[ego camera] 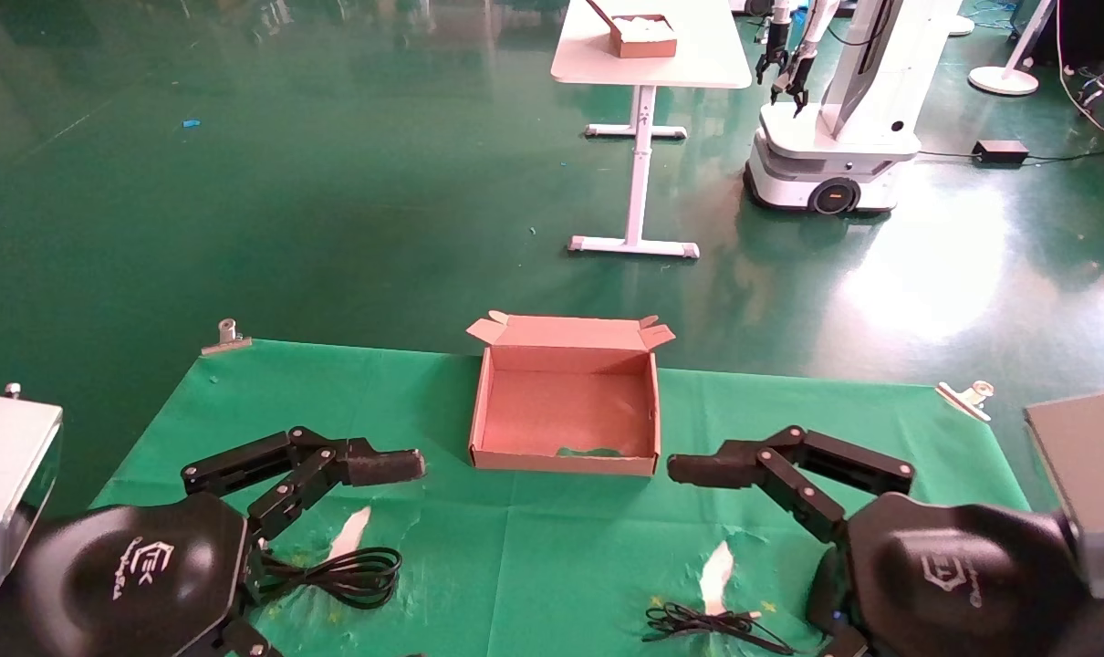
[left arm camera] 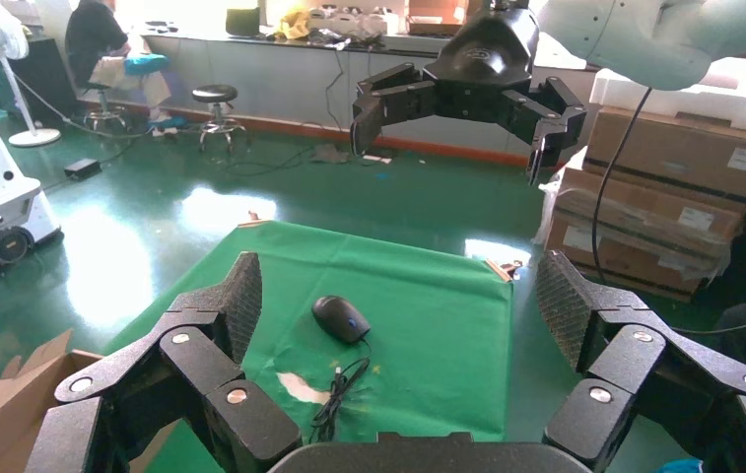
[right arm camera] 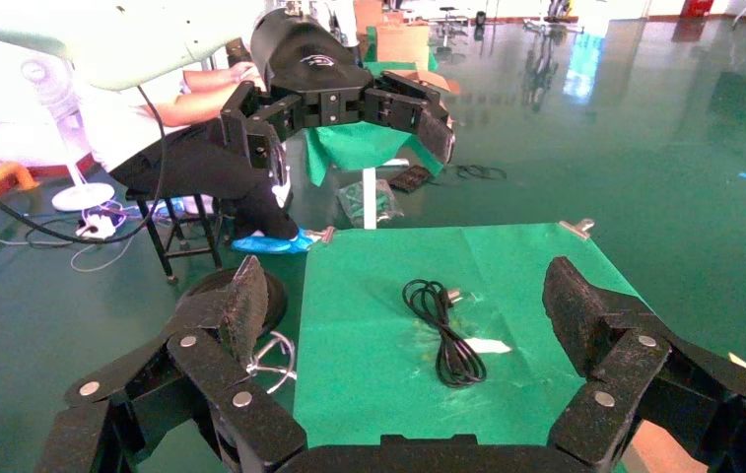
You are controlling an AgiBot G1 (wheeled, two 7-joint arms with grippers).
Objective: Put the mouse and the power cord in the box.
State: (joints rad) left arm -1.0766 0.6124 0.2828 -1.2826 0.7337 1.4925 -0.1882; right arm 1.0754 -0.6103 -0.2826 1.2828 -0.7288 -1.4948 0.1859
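While empty, box (ego camera: 566, 415) between spread pincers.

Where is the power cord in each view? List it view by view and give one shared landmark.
Head view: the power cord lies coiled on the robot's left side of the cloth, near the front edge.
Left wrist view: not in it; only the mouse and its thin wire show.
Right wrist view: the cord lies mid-picture on the cloth.
Shared landmark: the green cloth, seen in all three.

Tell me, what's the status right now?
Left gripper and right gripper open, empty, flanking box. Mouse, power cord on cloth, outside. Nothing blocking.
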